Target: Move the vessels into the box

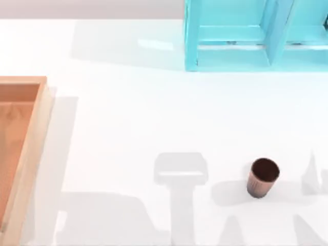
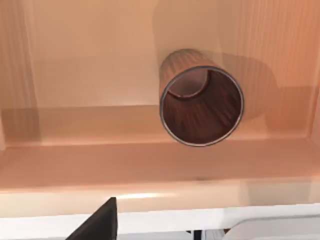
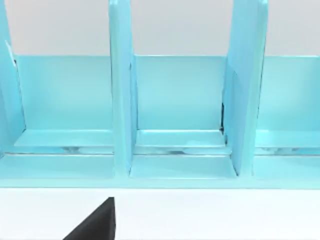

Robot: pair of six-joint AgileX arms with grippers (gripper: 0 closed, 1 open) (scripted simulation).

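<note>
One cup [image 1: 263,177] upright at lower right of the top view, box [image 1: 32,138] at left edge; second cup [image 2: 201,102] inside the box, left wrist view; cyan shelf [image 1: 256,36] upper right; claw states, cannot tell

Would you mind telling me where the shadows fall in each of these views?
Top view: grey arm-shaped shadows lie on the table, one beside the standing cup. Left wrist view: the cup in the box darkens the box wall behind it. Right wrist view: the cyan shelf looks evenly lit.

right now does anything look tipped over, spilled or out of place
Nothing stands out. One cup sits upright inside the box; the other cup stands upright on the table, not yet moved.
</note>
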